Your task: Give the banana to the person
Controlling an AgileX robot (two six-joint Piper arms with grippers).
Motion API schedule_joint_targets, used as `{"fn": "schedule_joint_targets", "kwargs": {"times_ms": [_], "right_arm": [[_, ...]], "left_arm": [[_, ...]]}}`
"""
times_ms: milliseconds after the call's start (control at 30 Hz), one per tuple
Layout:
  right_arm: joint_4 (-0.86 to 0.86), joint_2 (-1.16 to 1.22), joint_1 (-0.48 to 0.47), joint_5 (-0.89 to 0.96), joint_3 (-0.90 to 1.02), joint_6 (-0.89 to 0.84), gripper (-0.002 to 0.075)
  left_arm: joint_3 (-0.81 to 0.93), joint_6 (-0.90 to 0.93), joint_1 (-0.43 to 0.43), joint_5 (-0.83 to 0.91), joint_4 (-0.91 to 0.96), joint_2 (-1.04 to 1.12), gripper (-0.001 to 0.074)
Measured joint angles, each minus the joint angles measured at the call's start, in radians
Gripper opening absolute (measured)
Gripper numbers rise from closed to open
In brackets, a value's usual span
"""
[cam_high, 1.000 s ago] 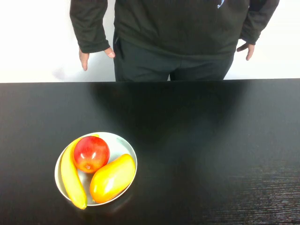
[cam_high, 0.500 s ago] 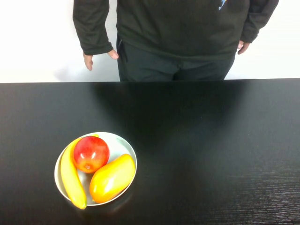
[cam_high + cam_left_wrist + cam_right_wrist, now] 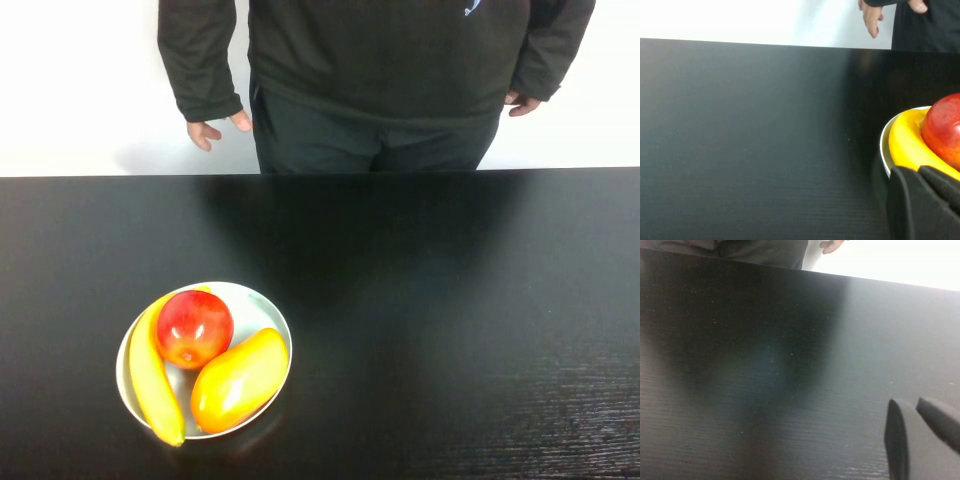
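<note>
While its long axis runs from the bench's near edge toward the far side, bowing out to the robot's left, the long curved yellow banana (image 3: 150, 375) lies along the left rim of a round white plate (image 3: 262, 310) on the glossy black bench (image 3: 450, 320), touching a round red apple (image 3: 194, 328) beside a plump yellow-orange mango-like fruit (image 3: 239, 379). Beyond the far edge stands the person in a dark jacket (image 3: 385, 70), hands at the sides. Neither arm shows from above. Only the wrist views show the left end effector (image 3: 924, 202) just beside the plate and the right end effector (image 3: 921, 437) over bare bench; both are closed. Open bench lies right of the plate.
</note>
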Motion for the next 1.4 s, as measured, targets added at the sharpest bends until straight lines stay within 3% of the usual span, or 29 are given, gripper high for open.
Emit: {"fn": "schedule_joint_targets", "kwargs": {"times_ms": [400, 600, 900, 1100, 1400], "right_arm": [[0.000, 0.000, 0.000, 0.000, 0.000, 0.000, -0.0011], [0.000, 0.000, 0.000, 0.000, 0.000, 0.000, -0.0011], [0.000, 0.000, 0.000, 0.000, 0.000, 0.000, -0.0011], [0.000, 0.000, 0.000, 0.000, 0.000, 0.000, -0.0011], [0.000, 0.000, 0.000, 0.000, 0.000, 0.000, -0.0011]], "left_arm": [[0.000, -0.033, 0.000, -0.030, -0.046, 0.000, -0.0004], [0.000, -0.192, 0.000, -0.167, -0.233, 0.000, -0.0004], [0.000, -0.219, 0.000, -0.285, -0.259, 0.000, -0.0004], [-0.071, -0.231, 0.000, -0.123, -0.273, 0.049, -0.0004], [-0.505, -0.040, 0.000, 0.370, -0.277, 0.491, -0.0004]]}}
